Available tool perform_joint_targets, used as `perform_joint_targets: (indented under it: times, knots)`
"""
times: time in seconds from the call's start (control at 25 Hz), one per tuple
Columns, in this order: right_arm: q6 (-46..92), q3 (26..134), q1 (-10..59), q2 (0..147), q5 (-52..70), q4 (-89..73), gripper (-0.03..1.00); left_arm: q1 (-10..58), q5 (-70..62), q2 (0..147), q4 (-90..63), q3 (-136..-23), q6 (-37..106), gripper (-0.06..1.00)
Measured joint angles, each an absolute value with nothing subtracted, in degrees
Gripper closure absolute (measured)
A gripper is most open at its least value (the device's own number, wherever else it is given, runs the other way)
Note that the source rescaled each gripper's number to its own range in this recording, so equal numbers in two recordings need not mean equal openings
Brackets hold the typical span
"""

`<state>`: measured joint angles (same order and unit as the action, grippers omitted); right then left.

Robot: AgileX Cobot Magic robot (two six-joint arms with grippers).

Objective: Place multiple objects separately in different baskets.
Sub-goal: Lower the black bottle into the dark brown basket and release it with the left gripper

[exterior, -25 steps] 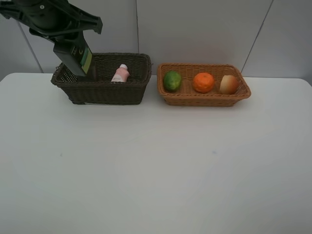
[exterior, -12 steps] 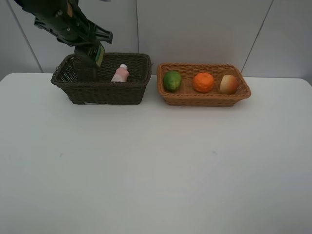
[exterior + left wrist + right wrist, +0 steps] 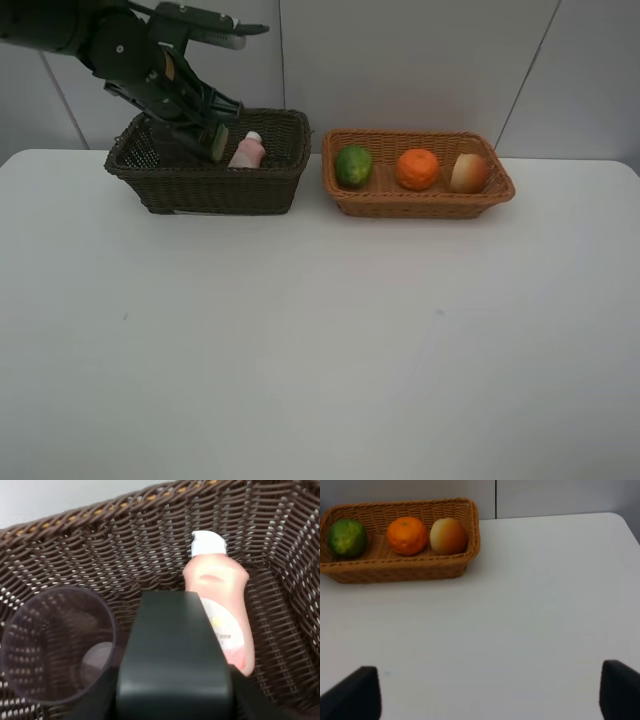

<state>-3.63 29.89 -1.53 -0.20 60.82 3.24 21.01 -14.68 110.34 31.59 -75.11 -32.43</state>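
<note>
My left gripper (image 3: 193, 122) reaches into the dark brown basket (image 3: 205, 185), shut on the dark green pump bottle (image 3: 216, 141), which is tilted. In the left wrist view this bottle (image 3: 172, 665) fills the middle. The pink bottle (image 3: 220, 612) lies beside it and the mauve cup (image 3: 52, 645) stands on its other side, all inside the basket. The light basket (image 3: 420, 204) holds the lime (image 3: 353, 165), the orange (image 3: 417, 169) and the peach-like fruit (image 3: 469, 173). My right gripper (image 3: 490, 697) stands open over bare table, nothing between its fingers.
Both baskets stand side by side at the table's back edge, against a pale wall. The white table (image 3: 320, 330) stretches in front of them. The right arm does not show in the high view.
The left arm has swung down and to the right. The dark green bottle went from tilted over the basket's left end to still tilted, low inside it, next to the pink bottle.
</note>
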Motion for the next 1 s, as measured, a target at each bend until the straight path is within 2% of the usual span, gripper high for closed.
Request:
perform_joint_targets:
  times: [0.28, 0.6, 0.68, 0.76, 0.84, 0.92, 1.0]
  knots:
    - [-3.6, 29.9, -1.5, -0.2, 60.8, 3.2, 0.13, 20.1, -8.8, 112.8, 31.8, -75.1, -32.4, 0.48]
    - [-3.6, 29.9, -1.5, -0.2, 60.8, 3.2, 0.13, 20.1, -8.3, 113.8, 31.9, -75.1, -32.1, 0.48]
    - [-3.6, 29.9, -1.5, -0.2, 60.8, 3.2, 0.13, 20.1, -8.3, 113.8, 31.9, -75.1, -32.0, 0.39]
    - [-3.6, 29.9, -1.5, -0.2, 60.8, 3.2, 0.13, 20.1, -7.7, 113.7, 32.0, -75.2, -32.0, 0.19]
    - [-3.6, 29.9, -1.5, -0.2, 60.8, 3.2, 0.13, 20.1, -6.9, 113.7, 32.1, -75.2, -32.0, 0.04]
    - [-3.6, 29.9, -1.5, -0.2, 60.8, 3.2, 0.13, 20.1, -6.6, 113.7, 32.3, -75.2, -31.9, -0.03]
    - [-3.6, 29.9, -1.5, -0.2, 60.8, 3.2, 0.13, 20.1, -6.5, 113.6, 32.3, -75.2, -31.7, -0.04]
